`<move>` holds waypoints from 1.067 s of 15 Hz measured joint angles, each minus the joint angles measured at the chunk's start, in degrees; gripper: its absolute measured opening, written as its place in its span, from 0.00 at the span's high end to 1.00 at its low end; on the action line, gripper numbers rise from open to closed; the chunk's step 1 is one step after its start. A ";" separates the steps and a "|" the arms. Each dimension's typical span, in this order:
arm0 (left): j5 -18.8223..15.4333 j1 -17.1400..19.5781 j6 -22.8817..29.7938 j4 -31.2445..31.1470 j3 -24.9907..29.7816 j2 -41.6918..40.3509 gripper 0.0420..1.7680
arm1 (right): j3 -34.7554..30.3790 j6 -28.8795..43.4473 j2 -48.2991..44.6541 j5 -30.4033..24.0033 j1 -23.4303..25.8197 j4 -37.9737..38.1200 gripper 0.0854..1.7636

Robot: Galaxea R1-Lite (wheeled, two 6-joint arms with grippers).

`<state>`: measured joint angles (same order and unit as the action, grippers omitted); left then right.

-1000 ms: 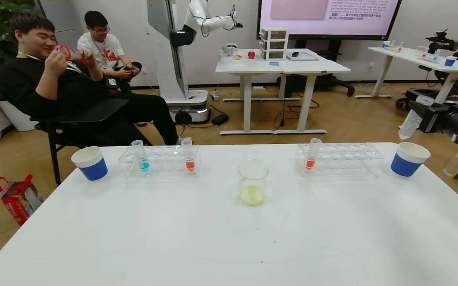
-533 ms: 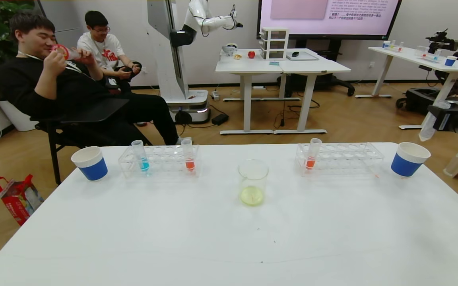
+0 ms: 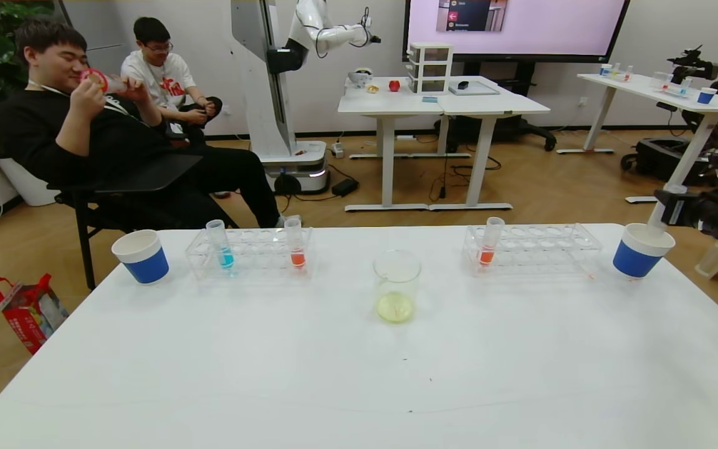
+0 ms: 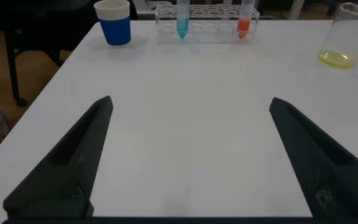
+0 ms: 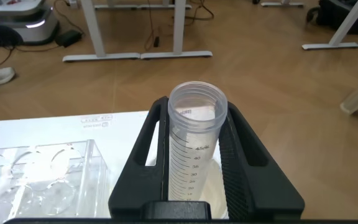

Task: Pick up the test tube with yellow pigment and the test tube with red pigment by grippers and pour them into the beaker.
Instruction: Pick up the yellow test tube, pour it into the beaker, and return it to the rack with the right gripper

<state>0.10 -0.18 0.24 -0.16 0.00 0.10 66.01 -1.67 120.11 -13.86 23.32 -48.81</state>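
We've got our right gripper (image 5: 194, 180) pinching an empty tube (image 5: 194, 146) over the right cup (image 3: 639, 252); left gripper (image 4: 191, 155) is spread wide above the table (image 4: 185, 93).

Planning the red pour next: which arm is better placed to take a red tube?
Left. The left gripper is open, facing the red tube in the rack; the right gripper is shut on an empty tube at the paper cup.

R gripper (image 3: 667, 209) w/ emptied tube (image 3: 657, 217) lowered from beside the right cup (image 3: 639, 251), still tilted, tube's lower end now in cup mouth.
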 joint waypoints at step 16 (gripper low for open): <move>0.00 0.00 0.00 -0.02 0.00 0.00 0.01 | -4.55 -2.34 3.12 0.33 0.27 -4.94 0.58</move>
<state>0.10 -0.18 0.24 -0.18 0.00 0.10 61.46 -4.01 123.23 -13.53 23.59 -53.75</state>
